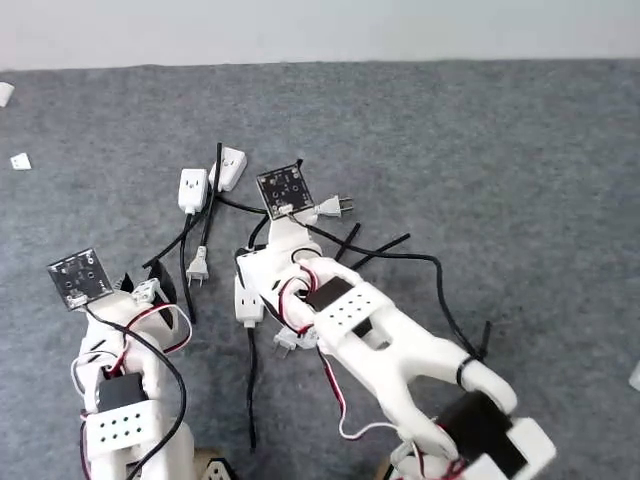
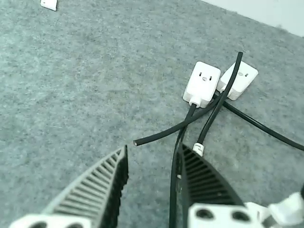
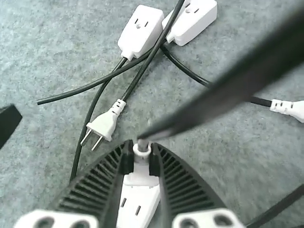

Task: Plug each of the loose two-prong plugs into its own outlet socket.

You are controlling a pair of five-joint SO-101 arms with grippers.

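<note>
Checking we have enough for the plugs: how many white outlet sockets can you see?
3. Two outlet sockets lie side by side, unheld; a third outlet socket is just below the right gripper. Others may be hidden.

Grey short-pile carpet (image 1: 520, 150) covers the whole surface, meeting a plain pale wall (image 1: 320, 25) along the far edge.

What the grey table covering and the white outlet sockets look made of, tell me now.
Grey table covering: looks like short-pile carpet or felt, matte, fuzzy speckled texture. White boxy outlet sockets: probably moulded plastic, smooth, faintly glossy, crisp edges.
</note>
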